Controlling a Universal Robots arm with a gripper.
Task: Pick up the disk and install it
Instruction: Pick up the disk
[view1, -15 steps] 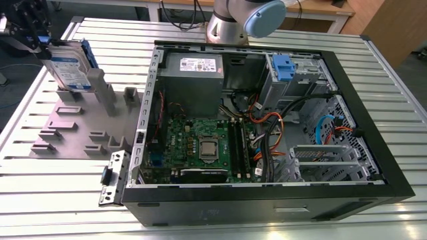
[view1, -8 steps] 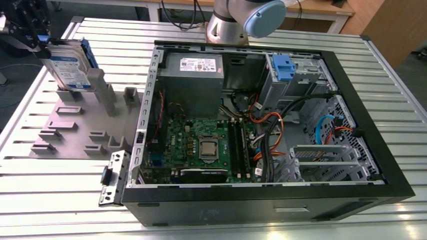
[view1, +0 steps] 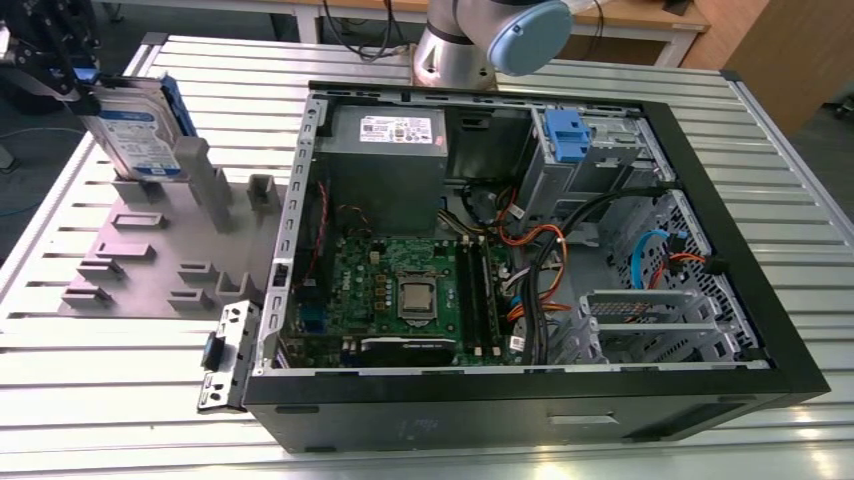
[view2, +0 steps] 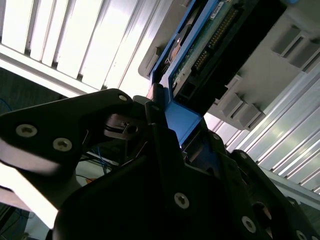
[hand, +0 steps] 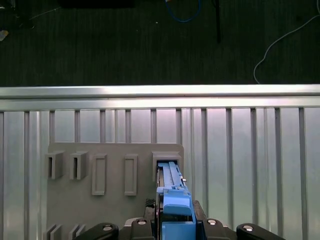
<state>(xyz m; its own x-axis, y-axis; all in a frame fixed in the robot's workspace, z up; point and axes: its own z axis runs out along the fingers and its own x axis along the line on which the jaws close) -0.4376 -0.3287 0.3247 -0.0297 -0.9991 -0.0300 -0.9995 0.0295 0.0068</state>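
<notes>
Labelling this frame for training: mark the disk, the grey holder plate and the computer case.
Disk (view1: 134, 135): exterior view, its labelled face.
Grey holder plate (view1: 147, 257): exterior view, bare flat part.
Computer case (view1: 534, 400): exterior view, black near wall.

Disk upright in fixture plate slot (gripper atop) — exterior view's left of case

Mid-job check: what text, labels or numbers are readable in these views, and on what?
The disk, white-and-blue label: print too small to read.
The power-supply box, white sticker: too small to read.
The motherboard, markings: blurred, unreadable.
So no text can be quoted.
</notes>
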